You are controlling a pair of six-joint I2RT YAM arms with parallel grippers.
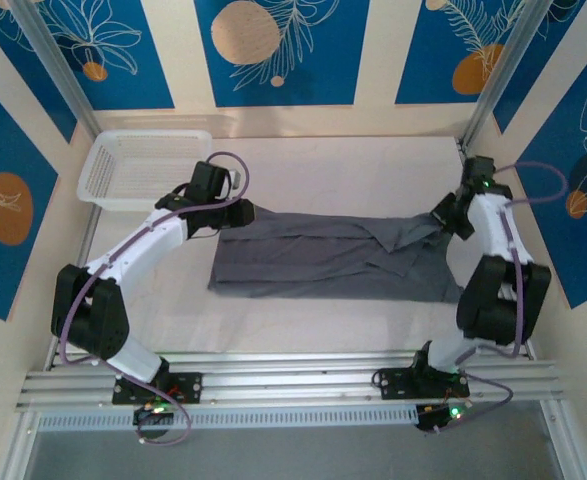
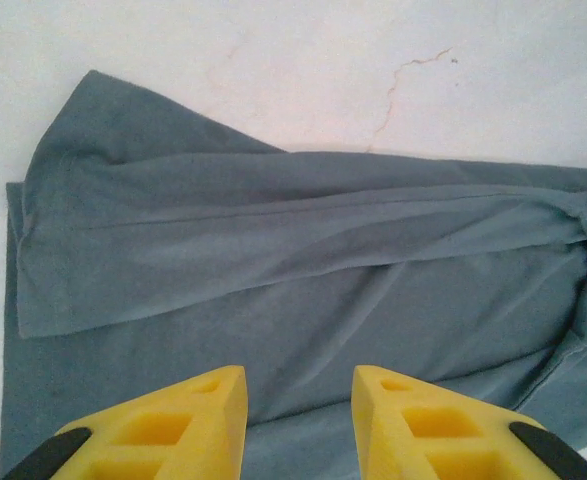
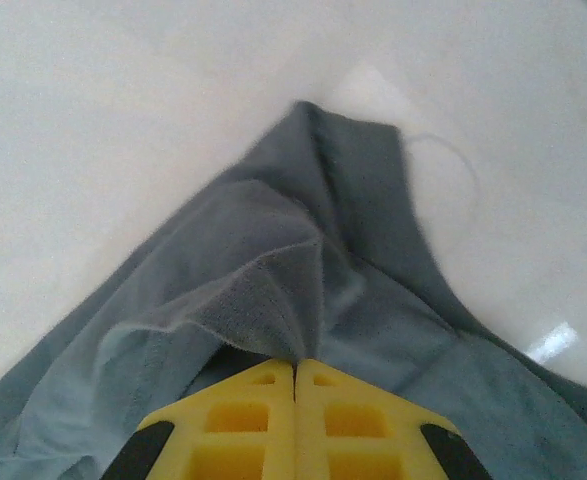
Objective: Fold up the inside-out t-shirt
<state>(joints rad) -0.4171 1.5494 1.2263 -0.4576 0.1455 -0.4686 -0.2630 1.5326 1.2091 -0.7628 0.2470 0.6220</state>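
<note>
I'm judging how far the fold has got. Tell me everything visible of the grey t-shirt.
The t-shirt is plain slate-grey soft cloth with no print. It lies as a long band across the white table, its sides folded inward in overlapping layers with seams showing. Its right end is rumpled, and the right tool is shut on a raised pinch of cloth there. The left tool stands open over its left end; it does not touch the cloth.

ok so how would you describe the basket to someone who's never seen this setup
On the white table ringed by blue-and-cream panels, look to the far left corner. The basket sits there, beyond the left end of the grey t-shirt spread mid-table. It is the one rigid white thing, with mesh sides, while the shirt is dark soft cloth.
</note>
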